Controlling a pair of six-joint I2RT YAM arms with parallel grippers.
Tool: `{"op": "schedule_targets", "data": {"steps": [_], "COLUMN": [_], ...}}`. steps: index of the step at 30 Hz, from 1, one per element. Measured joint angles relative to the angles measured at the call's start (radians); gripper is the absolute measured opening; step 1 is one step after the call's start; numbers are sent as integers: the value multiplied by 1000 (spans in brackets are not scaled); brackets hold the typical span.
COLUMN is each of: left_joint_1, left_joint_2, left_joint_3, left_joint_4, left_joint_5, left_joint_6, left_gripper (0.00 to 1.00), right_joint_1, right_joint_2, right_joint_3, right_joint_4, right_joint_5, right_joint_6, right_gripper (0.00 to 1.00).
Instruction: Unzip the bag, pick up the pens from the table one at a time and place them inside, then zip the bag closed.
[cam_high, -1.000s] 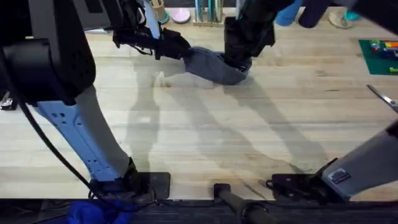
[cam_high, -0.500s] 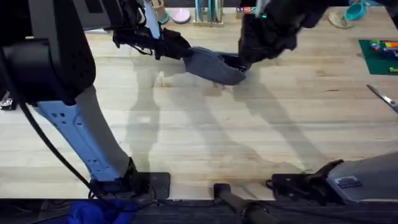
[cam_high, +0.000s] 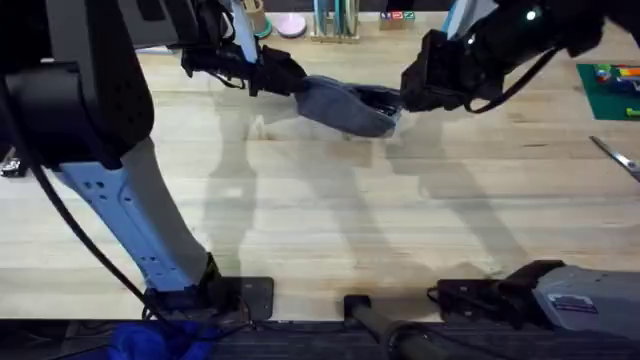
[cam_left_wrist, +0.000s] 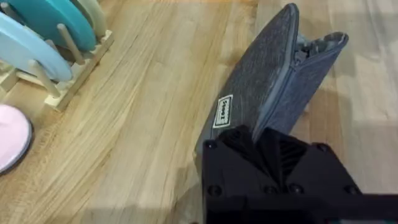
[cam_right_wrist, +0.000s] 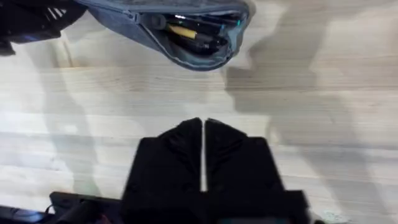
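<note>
The left arm reaches far across the table (cam_high: 330, 220) to its back edge. Its left gripper (cam_high: 290, 80) pinches one end of the bag (cam_high: 345, 105), with its fingers squeezed onto the cloth. The bag hangs above the wood with its zipper open, and the pens (cam_right_wrist: 196, 34) sit inside it. The right arm stretches in from the right side. Its right gripper (cam_high: 410, 88) is just beside the bag's other end, not holding anything, with its two fingers pressed together.
</note>
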Motion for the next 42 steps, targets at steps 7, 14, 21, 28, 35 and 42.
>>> {"op": "schedule_targets", "data": {"steps": [7, 14, 21, 28, 35, 42], "left_joint_1": [0, 1, 1, 1, 1, 1], "left_joint_2": [0, 0, 0, 0, 0, 0], "left_joint_3": [0, 0, 0, 0, 0, 0], "left_joint_4": [-9, -11, -11, -12, -12, -15], "left_joint_5": [0, 0, 0, 0, 0, 0], "left_joint_6": [0, 0, 0, 0, 0, 0], "left_gripper": [41, 41, 41, 41, 41, 41], "right_joint_1": [-3, -3, -22, -95, -168, -183], "right_joint_2": [0, 0, 0, 0, 0, 25], "right_joint_3": [-17, -18, -40, -197, -370, -431], "right_joint_4": [23, 50, 149, 370, 629, 760], "right_joint_5": [-45, -51, -95, -252, -425, -500], "right_joint_6": [-8, -15, -15, -7, 27, 58], "right_gripper": [936, 993, 992, 993, 993, 995]}}
